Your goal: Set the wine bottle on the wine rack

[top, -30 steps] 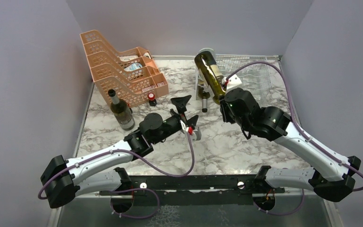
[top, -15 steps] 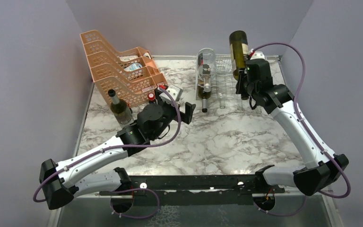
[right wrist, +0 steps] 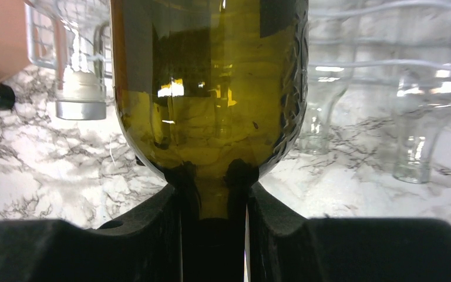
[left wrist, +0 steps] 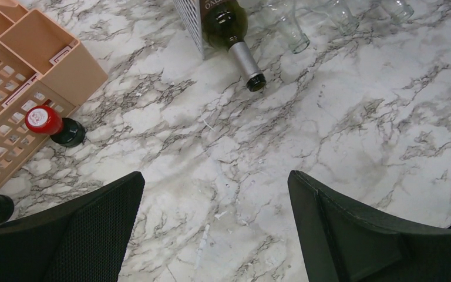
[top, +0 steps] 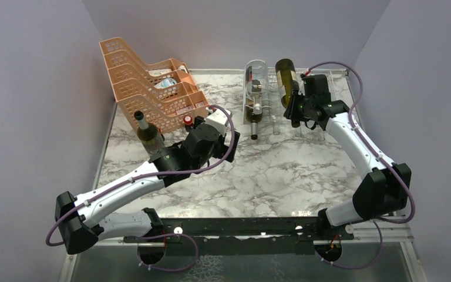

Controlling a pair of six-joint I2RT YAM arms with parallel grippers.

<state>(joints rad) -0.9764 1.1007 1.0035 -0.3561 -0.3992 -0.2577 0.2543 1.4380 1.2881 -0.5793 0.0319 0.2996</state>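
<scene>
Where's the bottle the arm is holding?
Top view, back right: the right gripper holds the wine bottle by its neck at the wine rack.

Back right: wine bottle point(top: 285, 79) over wine rack point(top: 272, 94). Back left: trays point(top: 147, 82), standing bottle point(top: 148, 134) before.

Left arm point(top: 117, 191) folds out to its own side, then runs forward and inward, wrist pitched down. Left gripper point(left wrist: 214, 182) faces mostly forward, tilted somewhat down, jaws spread wide, nothing between them. Right arm point(top: 358, 144) reaches far forward, elbow out to the side, forearm angled inward. Right gripper point(right wrist: 214, 197) is clamped on the neck of the wine bottle point(right wrist: 211, 88); its wrist appears pitched well down, though foreshortened from above.
</scene>
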